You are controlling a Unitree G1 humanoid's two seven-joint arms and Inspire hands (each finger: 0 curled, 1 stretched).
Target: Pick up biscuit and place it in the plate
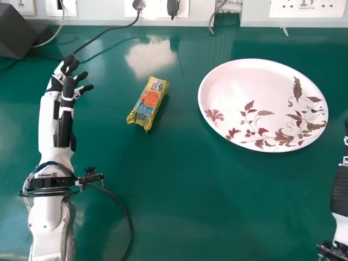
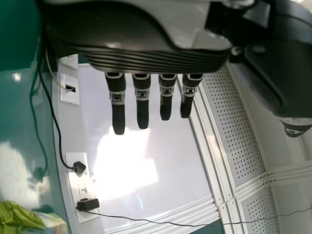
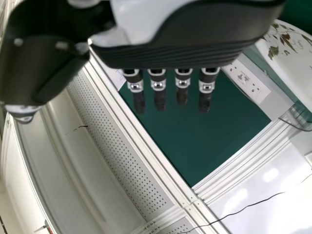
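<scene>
The biscuit, in a yellow packet [image 1: 148,103], lies on the green table between my left hand and the plate. My left hand [image 1: 66,103] is to the left of the packet, apart from it, with its fingers extended and holding nothing. In the left wrist view, my left hand [image 2: 142,100] has straight fingers, and part of the biscuit packet [image 2: 29,219] shows. The white plate [image 1: 244,87] with a leaf pattern rests right of the packet. At the right edge is part of my right hand [image 1: 340,190]; in the right wrist view, my right hand [image 3: 157,87] has straight fingers near the plate's rim [image 3: 292,58].
A dark box [image 1: 20,30] stands at the back left. Black cables run across the table behind my left hand and beside my left forearm. Wall sockets [image 1: 307,7] line the table's back edge.
</scene>
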